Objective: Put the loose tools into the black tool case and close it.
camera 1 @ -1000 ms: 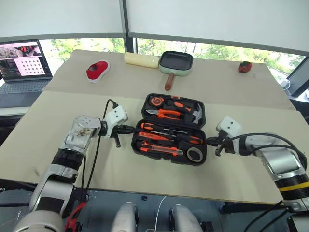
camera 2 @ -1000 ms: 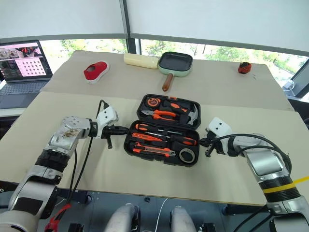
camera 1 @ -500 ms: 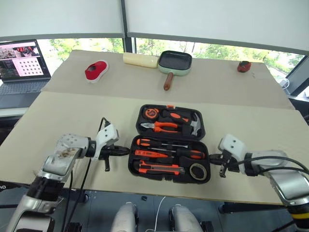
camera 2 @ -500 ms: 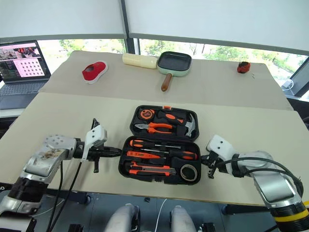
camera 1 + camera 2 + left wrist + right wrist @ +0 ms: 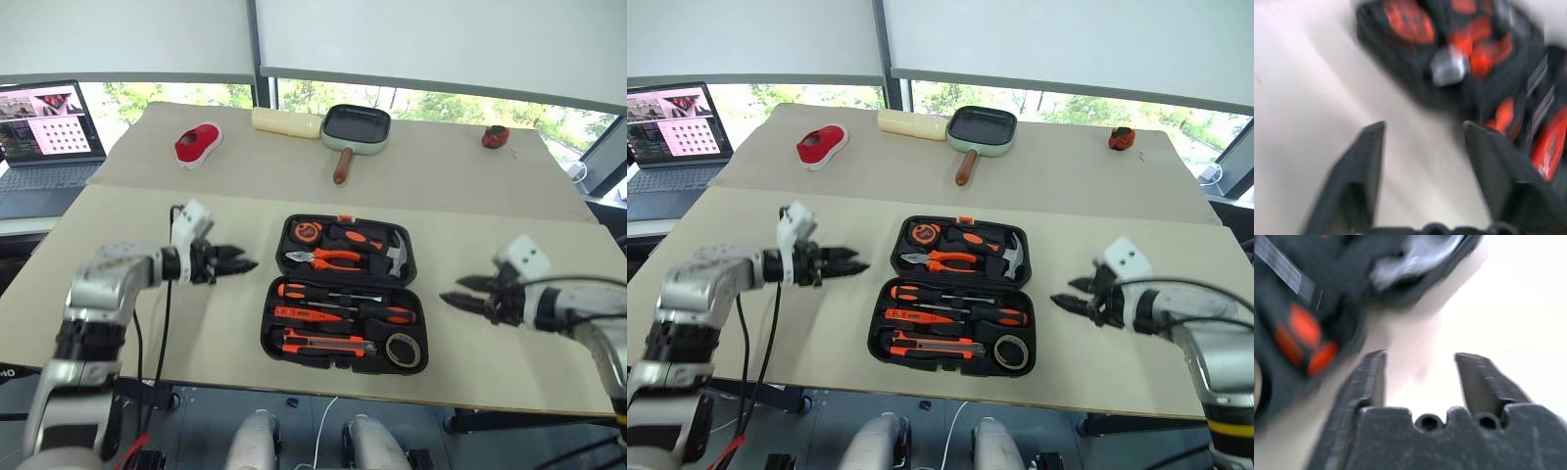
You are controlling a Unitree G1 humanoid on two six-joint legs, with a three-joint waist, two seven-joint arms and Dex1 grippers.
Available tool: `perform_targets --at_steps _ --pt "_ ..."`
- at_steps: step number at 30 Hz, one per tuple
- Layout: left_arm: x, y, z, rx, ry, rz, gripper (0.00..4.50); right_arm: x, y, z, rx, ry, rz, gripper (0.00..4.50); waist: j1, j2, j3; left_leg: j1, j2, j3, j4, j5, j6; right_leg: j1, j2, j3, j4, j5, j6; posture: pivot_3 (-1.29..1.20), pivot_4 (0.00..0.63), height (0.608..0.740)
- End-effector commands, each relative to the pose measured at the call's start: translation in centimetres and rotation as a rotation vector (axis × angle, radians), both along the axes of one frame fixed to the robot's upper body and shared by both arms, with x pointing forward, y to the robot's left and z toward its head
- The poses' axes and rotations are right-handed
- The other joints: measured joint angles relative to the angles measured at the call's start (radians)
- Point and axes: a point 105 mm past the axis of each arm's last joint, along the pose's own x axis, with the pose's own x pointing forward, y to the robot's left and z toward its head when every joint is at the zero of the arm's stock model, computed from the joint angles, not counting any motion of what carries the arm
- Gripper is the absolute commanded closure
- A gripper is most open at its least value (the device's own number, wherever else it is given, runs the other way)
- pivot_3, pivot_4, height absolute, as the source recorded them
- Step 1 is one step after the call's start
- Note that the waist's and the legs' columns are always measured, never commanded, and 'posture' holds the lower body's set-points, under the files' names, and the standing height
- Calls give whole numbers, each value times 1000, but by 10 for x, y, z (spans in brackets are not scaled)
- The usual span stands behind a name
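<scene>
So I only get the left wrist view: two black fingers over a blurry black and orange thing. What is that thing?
Observer: It's the black tool case, lying open on the table with tools in its slots.
Operator: Is the other arm anywhere near it?
Observer: The right gripper hangs off the case's opposite side, jaws open, touching nothing.
Operator: Anything else on that table?
Observer: Near the far edge there's a black square pan with a wooden handle.
</scene>
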Motion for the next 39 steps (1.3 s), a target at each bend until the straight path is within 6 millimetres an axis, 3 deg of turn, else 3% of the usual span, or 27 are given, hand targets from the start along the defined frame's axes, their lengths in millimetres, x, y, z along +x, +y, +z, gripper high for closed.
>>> perform_targets --at_steps 1,2,7,10,14,20,21,23,29,35,39 --pt "9 -26 8 -75 137 17 87 22 13 9 139 51 -79 301 -3 0 0 -1 0 0 1 0 0 -1 0 0 0 0 0 0 150 740" --pt "12 -31 5 -62 155 24 2 26 19 8 164 73 -83 103 -5 0 0 -1 -1 -1 1 0 0 -1 0 0 0 1 0 0 150 740" --pt "21 -39 -15 -7 200 66 2 46 31 2 239 143 -142 103 -14 0 1 -2 -1 -1 -3 0 0 -3 -1 0 0 1 0 0 150 740" --pt "22 -41 -28 15 226 80 0 54 33 -9 233 172 -176 858 -14 0 1 -4 -2 0 -3 0 0 -6 -1 1 1 1 0 0 150 740" --pt "24 -41 -31 2 236 100 1112 59 34 -10 257 179 -190 2128 -12 0 1 -5 -2 0 -3 0 0 -6 -2 1 1 1 0 0 150 740" --pt "27 -44 -30 -56 261 123 3478 58 40 -12 276 191 -174 4277 -13 0 0 -4 -2 0 -3 0 0 -6 -2 1 1 1 0 0 150 740" --pt "27 -45 -29 -67 266 122 3721 58 41 -12 283 192 -172 4472 -13 0 0 -4 -2 0 -3 0 -1 -6 -2 1 1 1 0 0 150 740" --pt "26 -46 -26 -92 278 117 4392 57 43 -12 292 192 -168 4500 -12 1 0 -2 -3 0 -3 0 -1 -4 -2 1 1 1 1 0 150 740" --pt "20 -51 -14 -133 236 54 4479 53 51 -6 309 160 -117 4500 -15 1 0 1 -2 -1 -3 0 -1 -1 -2 1 1 1 1 0 150 740" --pt "27 -66 34 -200 -179 -6 4479 62 49 32 291 -94 -123 4500 -13 1 1 -4 -2 0 -4 1 -1 -6 -3 1 0 1 0 0 150 740" --pt "27 -74 44 -173 -387 -31 4479 68 49 49 216 -263 -103 4500 -11 1 1 -14 -4 0 -4 3 -3 -18 -3 3 3 4 1 0 150 740"
